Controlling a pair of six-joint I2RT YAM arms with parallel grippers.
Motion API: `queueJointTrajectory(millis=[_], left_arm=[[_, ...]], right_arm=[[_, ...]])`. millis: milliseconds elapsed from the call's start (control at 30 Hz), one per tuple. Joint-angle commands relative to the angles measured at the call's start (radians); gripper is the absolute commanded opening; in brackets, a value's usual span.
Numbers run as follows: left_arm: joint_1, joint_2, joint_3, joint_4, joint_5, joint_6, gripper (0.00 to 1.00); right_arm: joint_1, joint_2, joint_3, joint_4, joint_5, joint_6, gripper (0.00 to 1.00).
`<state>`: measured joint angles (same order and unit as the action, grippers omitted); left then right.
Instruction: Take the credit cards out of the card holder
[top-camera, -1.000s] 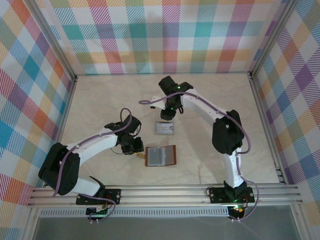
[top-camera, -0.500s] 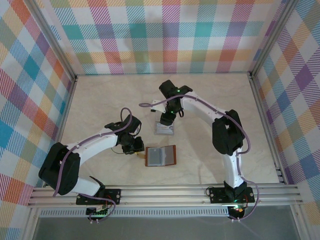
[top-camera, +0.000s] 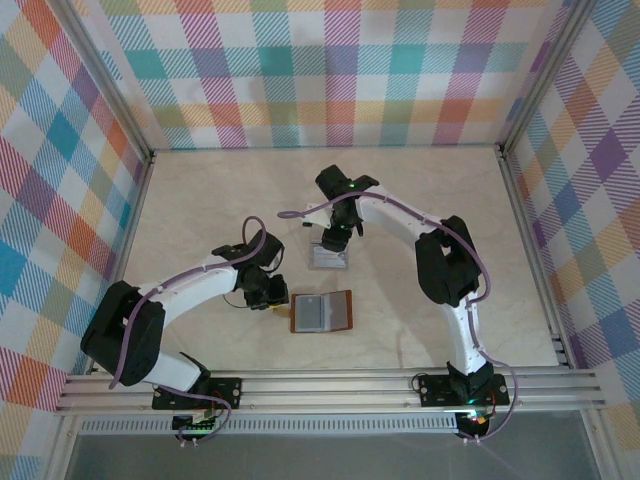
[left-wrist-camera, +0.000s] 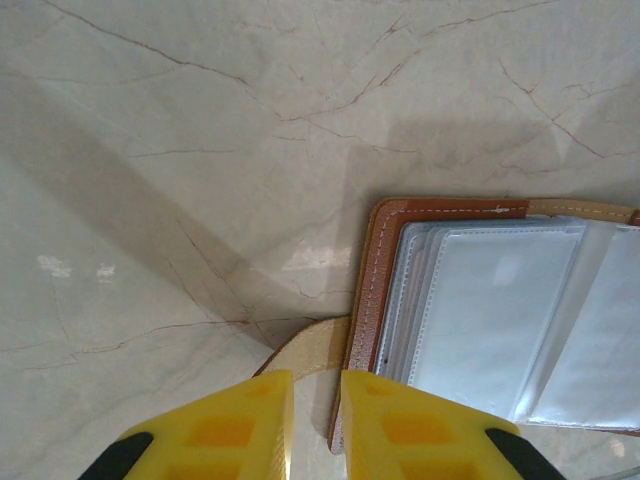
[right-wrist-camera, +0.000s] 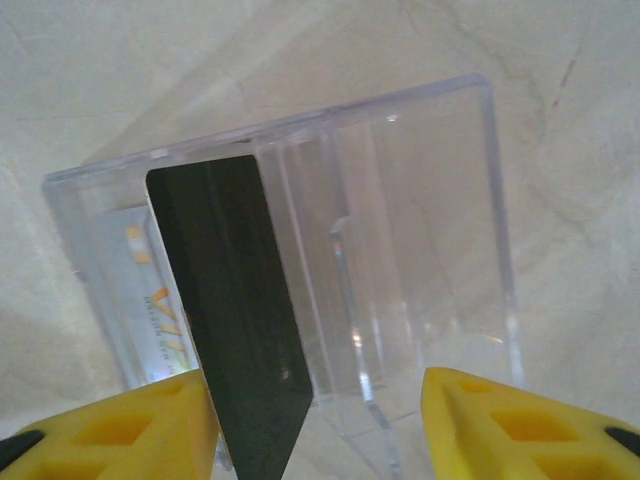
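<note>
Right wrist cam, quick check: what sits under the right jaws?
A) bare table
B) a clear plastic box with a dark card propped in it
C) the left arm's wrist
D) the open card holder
B: in the right wrist view the clear plastic box lies below the right jaws, which stand wide apart, and the dark card leans up out of it.

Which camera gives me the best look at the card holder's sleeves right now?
Left wrist: the card holder lies open close up, its stitched brown edge and clear sleeves plain, though its right part runs out of frame. Top external shows it whole and open, but too small for sleeve detail.
</note>
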<state>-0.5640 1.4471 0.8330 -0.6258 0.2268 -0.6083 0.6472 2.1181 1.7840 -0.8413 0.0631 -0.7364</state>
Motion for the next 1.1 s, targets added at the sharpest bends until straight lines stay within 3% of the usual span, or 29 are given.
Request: queueJointTrajectory(millis=[0,367,700,1067], left_arm=[[0.015,0.001,0.019,-0.012,0.017,0.018,0.2],[0.015,-0.003,0.017,-0.014,0.014,0.018,0.2],[0.016,-0.008,0.014,-0.014,0.014,0.019,0.2],[0.016,-0.011,0.015,-0.017,0.012,0.018,0.21]], right_arm=[[0.002,-0.019,0.015,0.032,0.036,0.009,0.55],[0.002,-0.05,0.023,0.113,0.128,0.02,0.55],[0.002,-0.077,0.02,0.167,0.13,0.034,0.55],[0.002,-0.002,0.018,0.192,0.138,0.029,0.56]])
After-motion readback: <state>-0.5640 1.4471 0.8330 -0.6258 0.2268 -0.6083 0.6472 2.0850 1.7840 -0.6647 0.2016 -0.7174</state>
